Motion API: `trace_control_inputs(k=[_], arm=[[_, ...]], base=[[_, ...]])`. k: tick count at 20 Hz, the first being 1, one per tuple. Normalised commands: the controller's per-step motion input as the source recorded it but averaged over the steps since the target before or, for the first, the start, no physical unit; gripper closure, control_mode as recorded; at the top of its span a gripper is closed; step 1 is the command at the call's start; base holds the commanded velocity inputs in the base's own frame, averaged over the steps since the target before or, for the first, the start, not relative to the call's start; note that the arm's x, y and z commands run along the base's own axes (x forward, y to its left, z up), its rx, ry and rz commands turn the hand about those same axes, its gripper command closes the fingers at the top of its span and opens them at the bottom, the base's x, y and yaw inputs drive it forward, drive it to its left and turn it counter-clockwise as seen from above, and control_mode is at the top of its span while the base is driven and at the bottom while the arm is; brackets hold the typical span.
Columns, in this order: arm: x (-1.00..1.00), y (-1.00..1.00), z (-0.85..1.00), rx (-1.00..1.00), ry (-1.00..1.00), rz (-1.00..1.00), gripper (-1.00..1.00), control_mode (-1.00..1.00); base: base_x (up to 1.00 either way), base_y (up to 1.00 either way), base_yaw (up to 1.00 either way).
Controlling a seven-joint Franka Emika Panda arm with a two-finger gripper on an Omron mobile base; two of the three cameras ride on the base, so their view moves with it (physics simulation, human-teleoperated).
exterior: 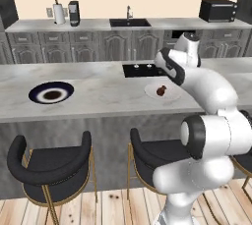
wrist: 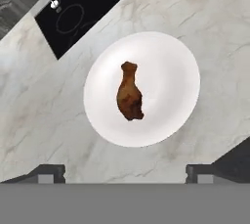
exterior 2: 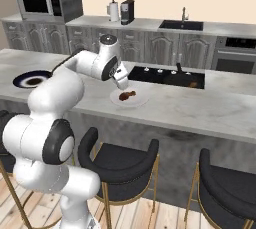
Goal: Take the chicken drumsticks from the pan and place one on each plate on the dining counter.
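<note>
Glossy white rounded arm (exterior: 211, 121) segments, dark joint bands (black-capped elbows)

It was a home kitchen. Along the back wall stood grey cabinets (exterior: 118, 44), a sink with a tap (exterior: 129, 22), a microwave (exterior: 217, 10) and a coffee machine (exterior: 74, 13). In front was a long marble counter (exterior: 98, 98) with a black hob (exterior 2: 167, 76), and padded bar stools (exterior: 49, 167) stood on a wooden floor (exterior: 108, 209).

Centre of the hand view: a smooth, matt white plate (wrist: 166, 81) carries a glossy brown drumstick (wrist: 129, 93) on the veined, marble-look worktop (wrist: 34, 120); upper left, a shiny black glass hob (wrist: 73, 17).
</note>
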Motion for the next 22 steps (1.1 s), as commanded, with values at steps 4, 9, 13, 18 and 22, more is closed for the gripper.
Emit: trace_control_inputs(k=[4, 9, 13, 18, 22], arm=[[-1.0, 0.34, -0.41, 0.0, -0.05, 0.02, -1.0, -1.0], [-1.0, 0.0, -0.41, 0.01, -0.08, 0.0, -1.0, -1.0], [-0.68, -0.01, -0.22, 0.0, -0.01, 0.0, -1.0, -1.0], [-0.25, 0.12, -0.07, 0.0, 0.0, 0.0, -1.0, 1.0], [0.0, 0.0, 0.0, 0.0, 0.0, 0.0, -1.0, 1.0]], base=[[0.0, 0.0, 0.0], [0.0, 0.0, 0.0], [0.0, 0.0, 0.0], [-0.1, 0.07, 0.0], [-0.63, 0.73, 0.02]])
